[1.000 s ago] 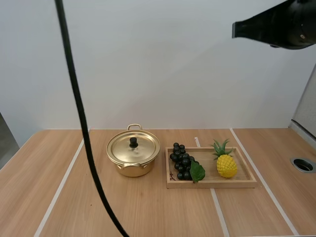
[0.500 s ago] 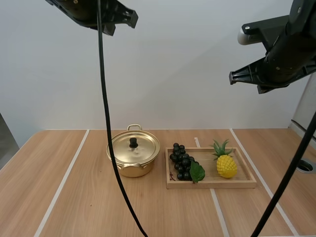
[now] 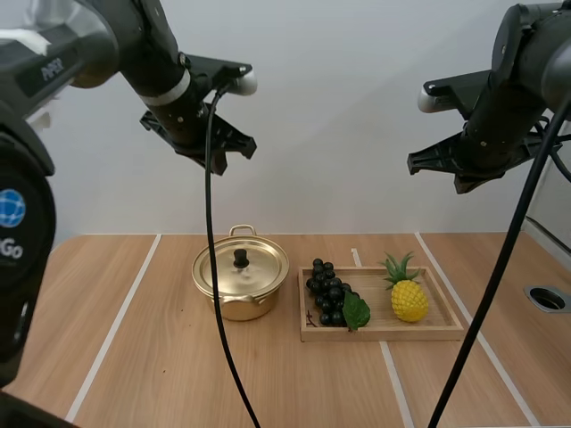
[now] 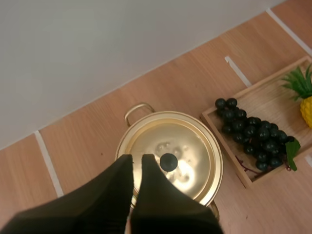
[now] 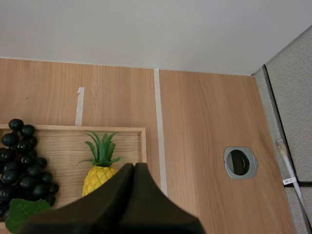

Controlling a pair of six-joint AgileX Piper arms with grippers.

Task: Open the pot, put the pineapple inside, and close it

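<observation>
Over the pot (image 3: 241, 283): free air, with the knob (image 3: 241, 257) standing proud of the lid (image 3: 254, 267).
Pot to tray (image 3: 384, 332): a narrow gap.
Beside the pineapple (image 3: 409, 294): grapes (image 3: 328, 292) to its left across a strip of bare tray floor; the tray's rim is near its right.
Table (image 3: 116, 357): bare wood left of and before the pot.
Overhead: left gripper (image 4: 137, 158) and right gripper (image 5: 134, 165) hang well above everything.

A wooden tray (image 3: 446, 332) lies flat on the tabletop (image 3: 134, 374), with a bunch of dark grapes (image 3: 327, 292) and a green leaf (image 3: 357, 309) in its left half. White lines (image 3: 111, 334) cross the tabletop, and a metal-ringed hole (image 3: 547, 297) sits near its right edge.
</observation>
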